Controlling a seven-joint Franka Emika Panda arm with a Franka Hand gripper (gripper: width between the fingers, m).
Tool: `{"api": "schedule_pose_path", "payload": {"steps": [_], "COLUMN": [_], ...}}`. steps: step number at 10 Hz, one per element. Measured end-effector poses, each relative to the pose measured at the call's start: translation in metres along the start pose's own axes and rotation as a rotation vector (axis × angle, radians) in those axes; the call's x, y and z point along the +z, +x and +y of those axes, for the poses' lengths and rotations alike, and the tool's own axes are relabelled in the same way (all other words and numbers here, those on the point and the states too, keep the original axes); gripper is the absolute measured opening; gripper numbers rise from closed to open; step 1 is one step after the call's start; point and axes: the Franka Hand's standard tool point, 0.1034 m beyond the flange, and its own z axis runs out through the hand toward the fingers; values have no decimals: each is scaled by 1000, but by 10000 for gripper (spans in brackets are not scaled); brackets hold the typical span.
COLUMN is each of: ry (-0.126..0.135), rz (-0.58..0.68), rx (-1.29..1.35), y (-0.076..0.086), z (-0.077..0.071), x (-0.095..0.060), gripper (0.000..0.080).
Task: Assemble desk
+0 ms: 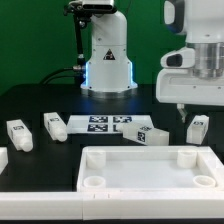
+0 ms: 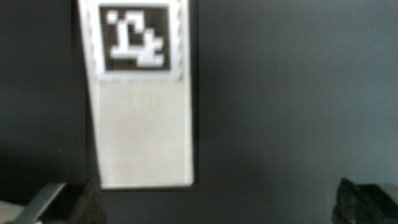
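Wrist view: the gripper (image 2: 217, 202) is wide open and holds nothing. Under it, a blocky white desk leg (image 2: 139, 120) with a black-and-white tag (image 2: 137, 38) lies on the black table (image 2: 285, 100). The big white desk top (image 1: 140, 172), rimmed with round corner holes, lies nearby.

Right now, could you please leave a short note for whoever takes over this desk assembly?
Pincer: open, empty, above a loose leg.
Desk panel: at the front, sockets up, none filled.
Four legs in the exterior view sit apart from the panel: far-left leg, next leg, middle leg by the marker board, right leg.
Done: no leg fitted. Left: all legs.
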Motion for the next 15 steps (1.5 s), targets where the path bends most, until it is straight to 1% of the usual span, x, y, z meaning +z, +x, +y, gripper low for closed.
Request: {"api": "schedule_pose_path", "payload": {"steps": [2, 3, 4, 5, 6, 7, 9, 10, 11, 12, 13, 14, 15], "ry": [-1, -8, -6, -13, -12, -14, -35, -52, -58, -62, -74, -85, -93], "rz": [-4, -19, -37, -93, -173, -231, -335, -425, -488, -568, -647, -708, -756], "rx": [18, -2, -49, -111, -148, -161, -149, -138, -88, -62, -65, -54, -45], "y": [-1, 2, 15, 25, 38, 47, 44, 42, 37, 22, 5, -2, 0], "z": [0, 4, 10, 17, 20, 20, 26, 29, 23, 17, 14, 19, 23], "x": [0, 0, -3, -6, -10, -10, -9, -9, -11, -16, -17, -15, -14], "gripper": [649, 649, 649, 649, 649, 649, 649, 649, 649, 649, 649, 649, 649]}}
